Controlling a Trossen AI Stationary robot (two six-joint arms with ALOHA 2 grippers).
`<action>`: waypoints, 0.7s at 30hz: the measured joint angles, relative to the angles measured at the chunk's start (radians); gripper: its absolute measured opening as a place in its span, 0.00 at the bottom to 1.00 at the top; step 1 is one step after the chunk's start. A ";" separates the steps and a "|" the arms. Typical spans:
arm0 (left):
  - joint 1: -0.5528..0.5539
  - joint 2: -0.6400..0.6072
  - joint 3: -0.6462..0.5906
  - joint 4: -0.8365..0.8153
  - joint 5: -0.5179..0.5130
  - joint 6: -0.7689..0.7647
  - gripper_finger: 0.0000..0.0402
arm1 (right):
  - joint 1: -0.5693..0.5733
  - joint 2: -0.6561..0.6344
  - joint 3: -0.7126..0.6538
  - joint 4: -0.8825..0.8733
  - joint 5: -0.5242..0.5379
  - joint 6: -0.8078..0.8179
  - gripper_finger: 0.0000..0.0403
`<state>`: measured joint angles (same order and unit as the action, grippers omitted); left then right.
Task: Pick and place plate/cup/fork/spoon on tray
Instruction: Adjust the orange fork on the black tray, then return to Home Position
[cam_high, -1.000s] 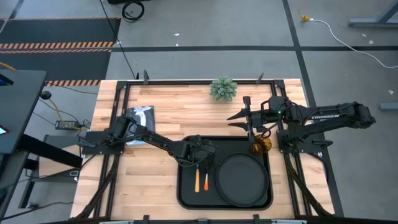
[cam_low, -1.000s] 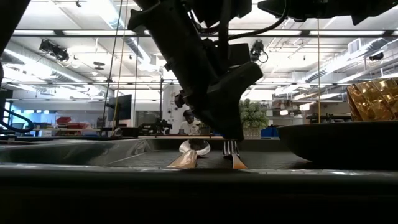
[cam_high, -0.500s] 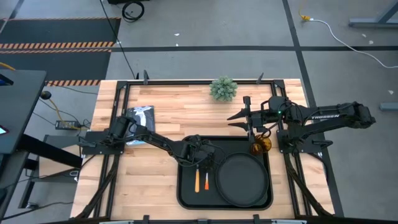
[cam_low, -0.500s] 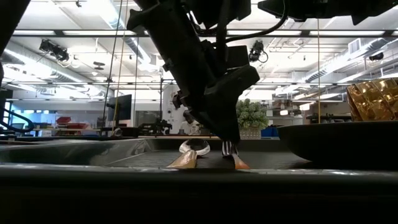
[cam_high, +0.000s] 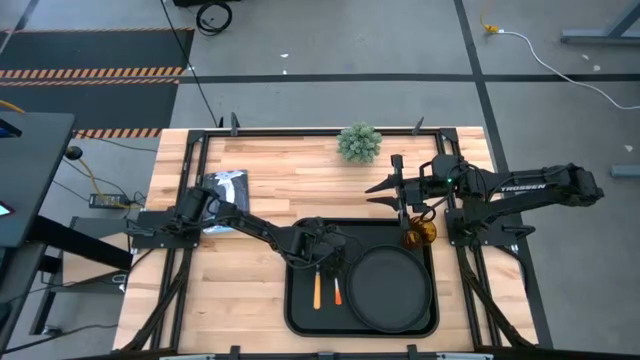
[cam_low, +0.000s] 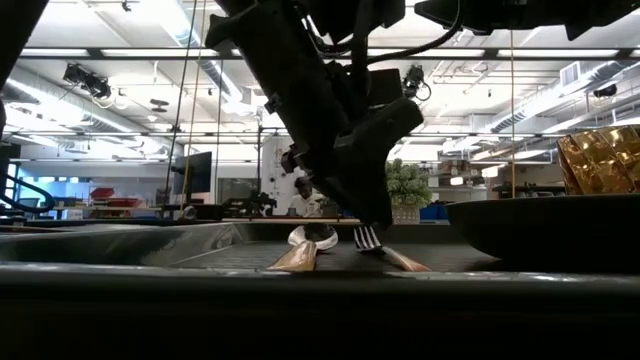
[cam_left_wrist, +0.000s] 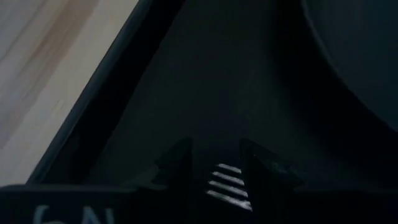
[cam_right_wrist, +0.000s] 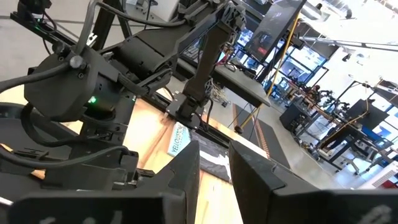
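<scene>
The black tray (cam_high: 300, 318) holds the round black plate (cam_high: 388, 290), the spoon (cam_high: 317, 290) and the fork (cam_high: 338, 292), which lie side by side left of the plate. The amber cup (cam_high: 420, 234) stands in the tray's far right corner. My left gripper (cam_high: 332, 262) is low over the fork's tine end. Its fingers stand a little apart on either side of the tines (cam_left_wrist: 227, 183). My right gripper (cam_high: 383, 193) is open and empty above the table, beyond the cup. The low view shows the fork (cam_low: 395, 258), spoon (cam_low: 300, 255), plate (cam_low: 545, 230) and cup (cam_low: 600, 160). My left gripper points down at the fork's tines (cam_low: 368, 238), which lie on the tray between its two fingers (cam_left_wrist: 258, 165). I cannot tell whether a finger touches them. The fork's handle (cam_low: 408, 264) rests on the tray.
A small green plant (cam_high: 359, 142) stands at the table's far edge. A silvery packet (cam_high: 225, 185) lies at the far left by the left arm's base. Bare wood shows left of the tray. A person (cam_low: 303, 195) sits far behind the table.
The fork has turned on the tray: its handle has swung toward the plate while the tine end has stayed under my left gripper. My left gripper has shifted slightly left and back right.
</scene>
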<state>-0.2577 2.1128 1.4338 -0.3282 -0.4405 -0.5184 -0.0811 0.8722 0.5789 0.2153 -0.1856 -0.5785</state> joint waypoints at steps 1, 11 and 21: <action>-0.001 0.000 0.000 0.009 0.003 0.005 0.35 | 0.000 0.000 0.000 0.000 0.000 0.000 0.23; -0.063 -0.089 0.000 -0.038 -0.139 0.092 0.35 | 0.000 0.000 0.000 -0.001 0.000 0.004 0.23; -0.069 -0.185 -0.001 -0.232 -0.207 0.066 0.35 | 0.000 0.000 0.000 -0.042 0.036 0.029 0.23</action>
<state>-0.3266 1.9274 1.4324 -0.5598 -0.6474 -0.4527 -0.0816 0.8719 0.5784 0.1734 -0.1494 -0.5493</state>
